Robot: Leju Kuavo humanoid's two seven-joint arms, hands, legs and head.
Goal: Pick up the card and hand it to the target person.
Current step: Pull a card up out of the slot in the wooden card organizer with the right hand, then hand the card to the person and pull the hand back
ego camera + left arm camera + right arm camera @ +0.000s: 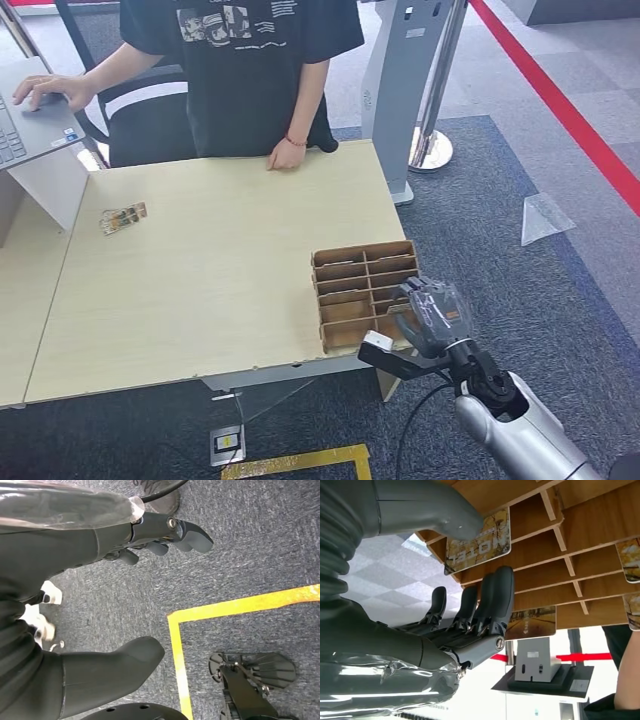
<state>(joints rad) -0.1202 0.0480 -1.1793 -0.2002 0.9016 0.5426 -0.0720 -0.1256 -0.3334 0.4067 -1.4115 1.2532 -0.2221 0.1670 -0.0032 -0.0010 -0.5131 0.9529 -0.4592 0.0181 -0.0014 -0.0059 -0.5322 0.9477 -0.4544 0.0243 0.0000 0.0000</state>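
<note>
The pale wooden table (226, 270) carries a brown slotted card rack (362, 275) at its near right corner, several slots holding hotel cards. The person (249, 70) stands at the far edge, one hand on the tabletop. The right hand (471, 605) reaches into the rack, thumb against one card (478, 542), fingers spread beneath; whether it actually grips is unclear. The left hand (166, 535) hangs over carpet, fingers loosely apart, holding nothing.
</note>
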